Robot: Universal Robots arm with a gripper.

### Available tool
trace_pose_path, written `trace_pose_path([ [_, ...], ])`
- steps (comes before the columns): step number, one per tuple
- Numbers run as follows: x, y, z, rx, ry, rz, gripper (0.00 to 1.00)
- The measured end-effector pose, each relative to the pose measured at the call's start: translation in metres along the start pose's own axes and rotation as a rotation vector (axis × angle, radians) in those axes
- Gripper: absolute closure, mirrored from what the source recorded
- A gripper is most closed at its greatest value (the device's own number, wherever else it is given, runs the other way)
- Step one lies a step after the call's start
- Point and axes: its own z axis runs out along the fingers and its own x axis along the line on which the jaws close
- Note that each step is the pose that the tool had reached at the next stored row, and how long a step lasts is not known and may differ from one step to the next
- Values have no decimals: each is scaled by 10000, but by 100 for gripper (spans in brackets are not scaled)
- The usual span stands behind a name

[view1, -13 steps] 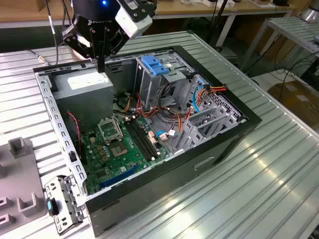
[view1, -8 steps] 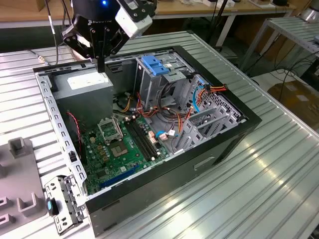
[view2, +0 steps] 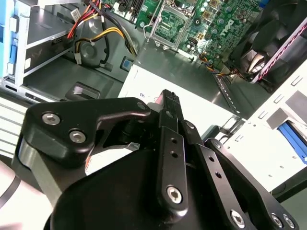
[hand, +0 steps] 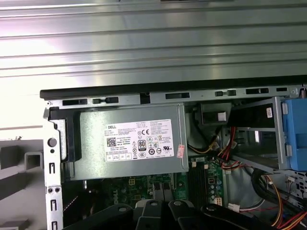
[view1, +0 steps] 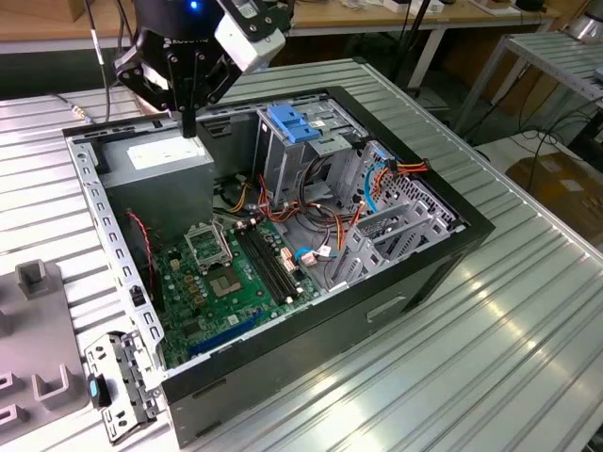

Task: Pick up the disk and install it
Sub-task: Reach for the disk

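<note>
My gripper (view1: 188, 124) hangs shut, with nothing between its fingers, just above the back corner of the open computer case (view1: 443, 235), at the exterior view's left. In the second wrist view the closed fingertips (view2: 167, 98) point down at the grey power supply box (view2: 201, 103) with its white sticker (hand: 138, 140). The disk's grey body and label are hidden. A blue plastic piece (view1: 294, 124) sits on top of the metal drive cage (view1: 283, 160). I cannot tell whether it belongs to the disk.
The green motherboard (view1: 226, 273) lies in the case floor, with red, orange and blue cables (view1: 377, 184) near the cage. On the ribbed metal table (view1: 509, 320), a grey slotted fixture (view1: 33, 282) and a loose metal bracket (view1: 118, 386) lie at the exterior view's left.
</note>
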Motion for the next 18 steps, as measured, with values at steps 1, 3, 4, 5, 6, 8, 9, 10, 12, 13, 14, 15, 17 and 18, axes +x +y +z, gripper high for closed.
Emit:
trace_pose_path([
  [1,3,0,0,-1,0,0,89],
  [3,18,-2,0,0,0,0,89],
  [4,25,-2,0,0,0,0,89],
  [5,29,-2,0,0,0,0,89],
  [6,47,-4,0,-1,0,0,89],
  [8,70,-3,0,0,0,0,89],
  [9,80,-3,0,0,-1,0,89],
  [10,87,-2,-1,0,0,0,89],
  [12,104,0,0,-2,-1,1,89],
  [13,117,-1,-1,-2,0,0,89],
  [14,139,-3,-1,-3,0,0,89],
  [15,155,-3,-1,-3,0,1,89],
  [17,186,-5,-2,-3,0,0,89],
  [18,202,-5,-2,-3,0,-1,89],
])
